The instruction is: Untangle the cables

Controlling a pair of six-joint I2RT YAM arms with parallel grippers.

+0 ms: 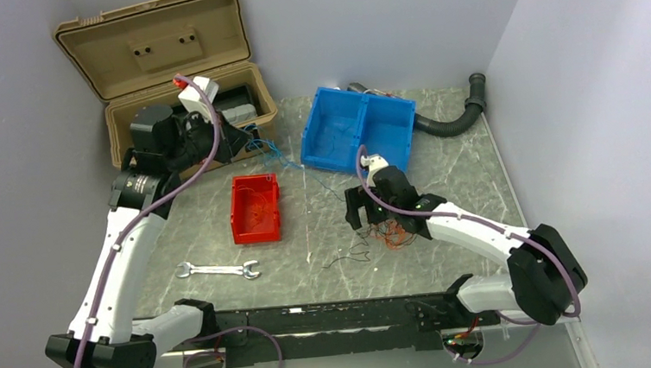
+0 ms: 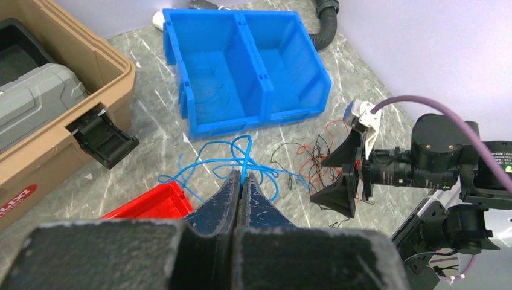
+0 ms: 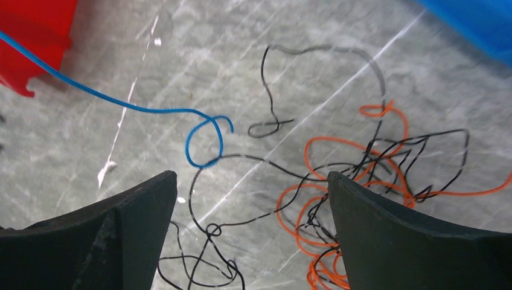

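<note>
My left gripper [image 2: 240,188] has its fingers pressed together on the blue wire [image 2: 224,162], whose loops rise off the table to my fingertips. My right gripper [image 3: 250,181] hangs spread wide above the rest of the cables [image 1: 392,236]. Below it the orange-red wires [image 3: 320,151] and the black wires [image 3: 275,115] lie knotted through one another on the right. To their left, a curled end of the blue wire meets a black strand.

The bunch lies on the table [image 1: 468,174], just near of the blue two-compartment bin [image 1: 357,130] and right of the red bin [image 1: 254,208]. The blue wire runs left from it toward my left gripper, which sits by the front of the open tan case [image 1: 165,48] at the far left.

A wrench [image 1: 218,270] lies flat near the left side. A black ribbed hose [image 1: 452,123] curves out of the far right corner behind the blue bin. The tabletop is grey stone-patterned with white veins. Plain pale walls [image 1: 592,87] close it in on the left, far and right sides.
</note>
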